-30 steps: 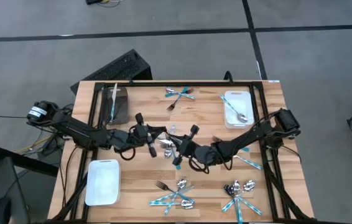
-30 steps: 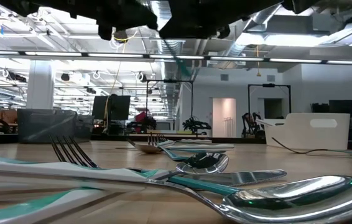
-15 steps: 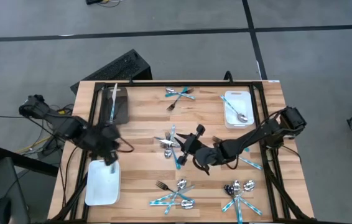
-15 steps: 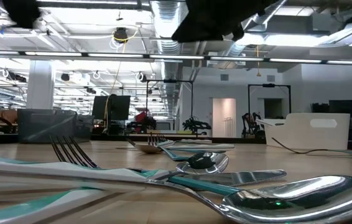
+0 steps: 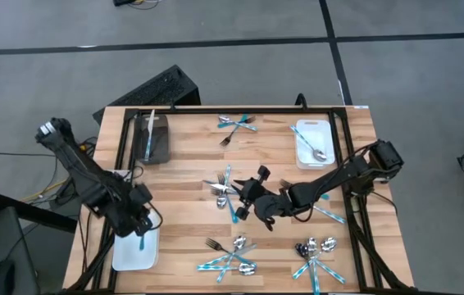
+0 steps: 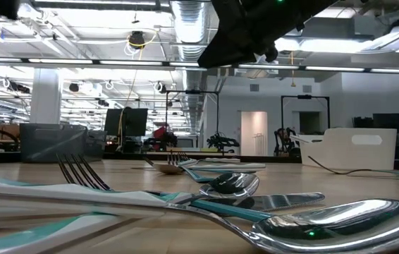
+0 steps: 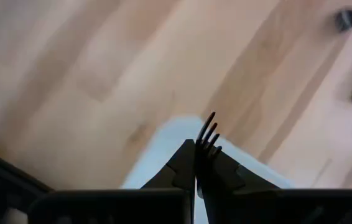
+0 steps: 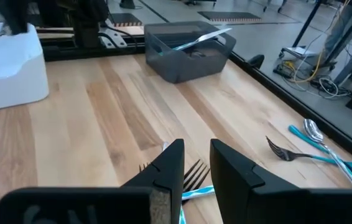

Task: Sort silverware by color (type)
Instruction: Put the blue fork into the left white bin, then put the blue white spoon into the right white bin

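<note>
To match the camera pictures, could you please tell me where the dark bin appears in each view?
High view: the dark bin sits at the table's far left corner.
Low view: the bin is far back on the left.
Left wrist view: absent; the left hand holds a fork.
Right wrist view: upper middle.
Shared landmark: the utensil lying in it, high and right wrist views.
</note>
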